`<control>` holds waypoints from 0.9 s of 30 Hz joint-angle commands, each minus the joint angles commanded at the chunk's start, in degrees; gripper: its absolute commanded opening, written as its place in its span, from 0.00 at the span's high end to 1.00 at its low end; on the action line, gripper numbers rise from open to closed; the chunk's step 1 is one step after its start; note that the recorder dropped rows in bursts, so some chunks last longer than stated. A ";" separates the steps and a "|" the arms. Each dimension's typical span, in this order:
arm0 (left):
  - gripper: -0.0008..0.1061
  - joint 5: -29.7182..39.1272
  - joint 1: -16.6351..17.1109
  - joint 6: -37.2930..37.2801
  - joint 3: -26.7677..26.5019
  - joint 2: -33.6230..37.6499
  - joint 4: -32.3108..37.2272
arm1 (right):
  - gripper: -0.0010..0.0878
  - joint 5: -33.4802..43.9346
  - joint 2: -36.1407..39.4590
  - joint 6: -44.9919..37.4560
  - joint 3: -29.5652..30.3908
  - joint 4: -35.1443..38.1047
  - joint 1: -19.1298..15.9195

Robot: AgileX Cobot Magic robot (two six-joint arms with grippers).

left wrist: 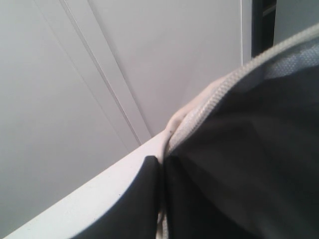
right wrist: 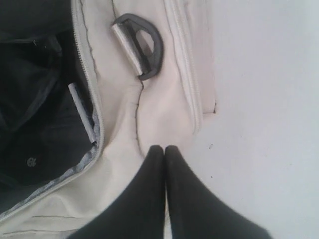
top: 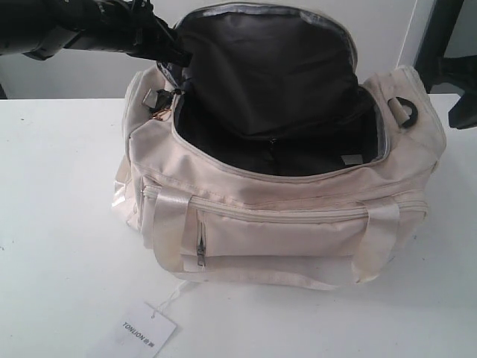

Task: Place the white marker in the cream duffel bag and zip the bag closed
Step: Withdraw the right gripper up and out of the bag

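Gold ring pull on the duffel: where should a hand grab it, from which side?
Likely pinch the gold ring pull across its flat faces, coming from outside the left end of the cream duffel bag: it hangs loose there, ring exposed, zipper open.

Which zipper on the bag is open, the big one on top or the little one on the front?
The big top zipper is open: you can see the dark lining inside. The little front zipper is zipped shut.

Upright on table (top: pixel 59 224): cream duffel bag (top: pixel 298 231), main zip open, flap raised, dark lining showing.
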 joint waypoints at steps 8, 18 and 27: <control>0.99 0.00 0.00 0.00 0.00 0.00 0.00 | 0.99 0.00 0.00 0.00 0.00 0.00 0.00; 0.99 0.00 0.00 0.00 0.00 0.00 0.00 | 0.99 -0.24 0.00 0.00 0.00 0.73 0.00; 0.99 0.00 0.00 0.00 0.00 0.00 0.00 | 0.99 -0.50 0.00 0.00 0.00 0.87 0.00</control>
